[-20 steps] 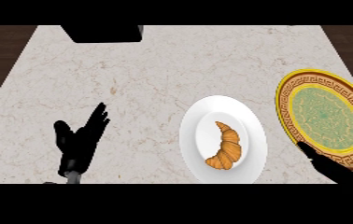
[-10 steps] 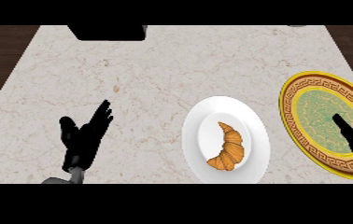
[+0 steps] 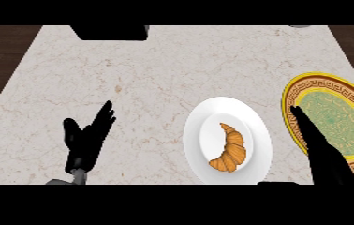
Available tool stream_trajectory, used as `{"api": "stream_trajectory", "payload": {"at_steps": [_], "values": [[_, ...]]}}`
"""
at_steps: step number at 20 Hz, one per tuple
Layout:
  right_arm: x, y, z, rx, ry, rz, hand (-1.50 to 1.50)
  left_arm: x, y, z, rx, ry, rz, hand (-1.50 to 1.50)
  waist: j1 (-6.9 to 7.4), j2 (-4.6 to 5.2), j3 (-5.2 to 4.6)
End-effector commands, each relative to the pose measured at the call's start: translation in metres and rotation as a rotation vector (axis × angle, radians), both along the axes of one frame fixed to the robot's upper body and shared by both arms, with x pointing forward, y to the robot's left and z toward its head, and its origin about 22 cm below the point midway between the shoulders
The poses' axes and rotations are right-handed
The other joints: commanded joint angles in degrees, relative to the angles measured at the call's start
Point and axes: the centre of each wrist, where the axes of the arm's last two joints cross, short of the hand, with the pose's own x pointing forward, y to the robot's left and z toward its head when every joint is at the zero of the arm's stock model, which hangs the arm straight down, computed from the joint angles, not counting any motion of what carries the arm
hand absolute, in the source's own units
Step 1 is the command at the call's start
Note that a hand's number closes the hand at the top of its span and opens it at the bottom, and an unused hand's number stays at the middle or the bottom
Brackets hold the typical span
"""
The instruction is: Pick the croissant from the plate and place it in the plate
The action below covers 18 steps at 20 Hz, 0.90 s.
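A golden-brown croissant (image 3: 231, 149) lies on a white plate (image 3: 207, 125) near the counter's front, right of centre. A second plate (image 3: 297, 95), green with a yellow patterned rim, sits at the right edge. My right hand (image 3: 319, 146) comes up from the lower right with straight fingers, lying over the green plate's left rim, apart from the croissant. My left hand (image 3: 86, 137) rests open at the lower left, fingers up, far from both plates.
A black object (image 3: 110, 32) stands at the counter's back edge, left of centre. The marble counter (image 3: 173, 74) stretches between it and the plates. Dark wood floor shows past the counter's left and right edges.
My right hand has risen further into view, its fingers now reaching over the green plate's left rim. The view has shifted slightly. The croissant and left hand stay put.
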Motion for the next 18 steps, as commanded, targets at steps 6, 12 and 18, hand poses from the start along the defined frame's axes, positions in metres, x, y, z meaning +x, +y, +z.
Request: {"api": "stream_trajectory", "payload": {"at_steps": [6,12,18], "values": [[0.036,0.036,-0.03,-0.009,0.141,-0.008,-1.5,-0.001,0.002,-0.005,-0.002,0.015,0.011,0.0,-0.28,0.02,0.03],[0.016,0.062,-0.032,0.018,0.164,0.014,-1.5,0.003,0.004,-0.019,-0.015,0.019,0.016,0.0,-0.59,-0.01,0.01],[0.03,0.091,-0.068,-0.076,0.18,0.006,-1.5,0.018,0.004,0.0,-0.005,0.012,0.012,0.0,-0.48,0.03,0.02]]}}
